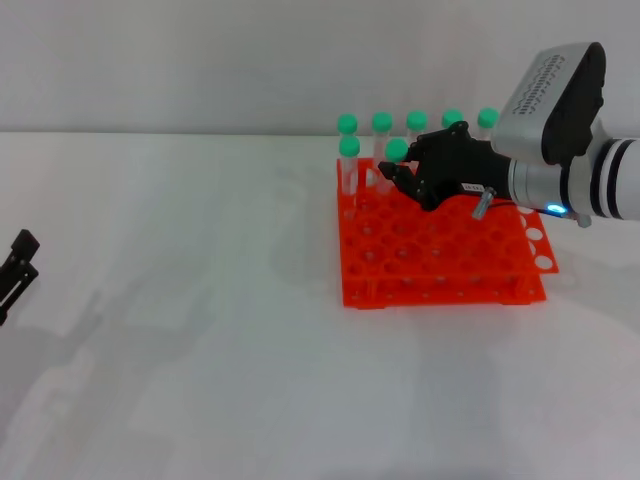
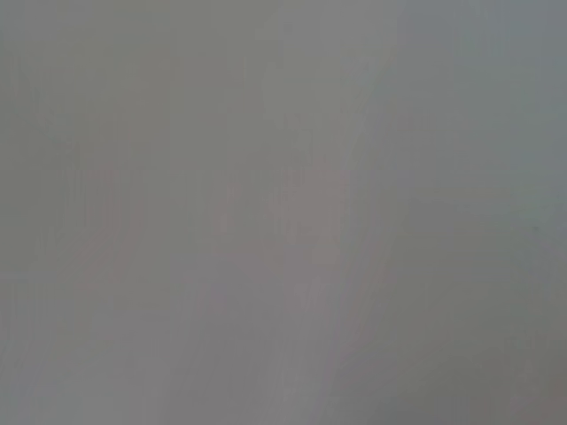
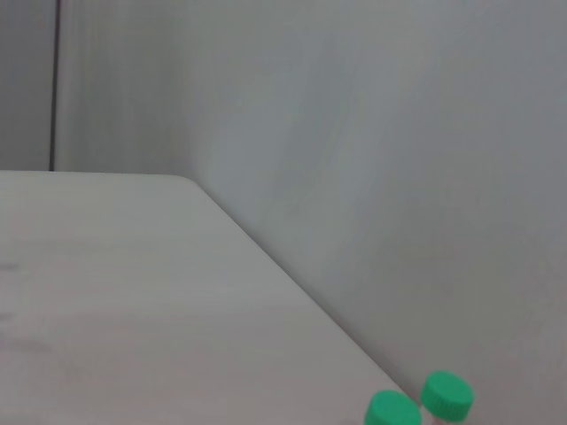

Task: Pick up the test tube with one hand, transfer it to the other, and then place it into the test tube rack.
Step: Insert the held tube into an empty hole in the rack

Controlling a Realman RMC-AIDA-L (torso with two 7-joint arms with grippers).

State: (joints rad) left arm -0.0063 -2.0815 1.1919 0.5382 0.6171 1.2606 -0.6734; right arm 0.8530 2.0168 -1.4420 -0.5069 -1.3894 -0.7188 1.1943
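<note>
The orange-red test tube rack (image 1: 440,262) stands on the white table right of centre in the head view. My right gripper (image 1: 393,178), black with a small white label, reaches in from the right over the rack's back left part. It is shut on a test tube whose green cap (image 1: 396,150) shows just above the fingers; the tube stands upright and its body is hidden behind them. My left gripper (image 1: 17,262) is raised at the far left edge, far from the rack. The left wrist view shows only blank grey.
Several other green-capped tubes (image 1: 349,147) stand in the rack's back rows. Two green caps (image 3: 392,409) show at the edge of the right wrist view, with the table edge and grey wall beyond. The white table (image 1: 200,330) spreads to the left and front of the rack.
</note>
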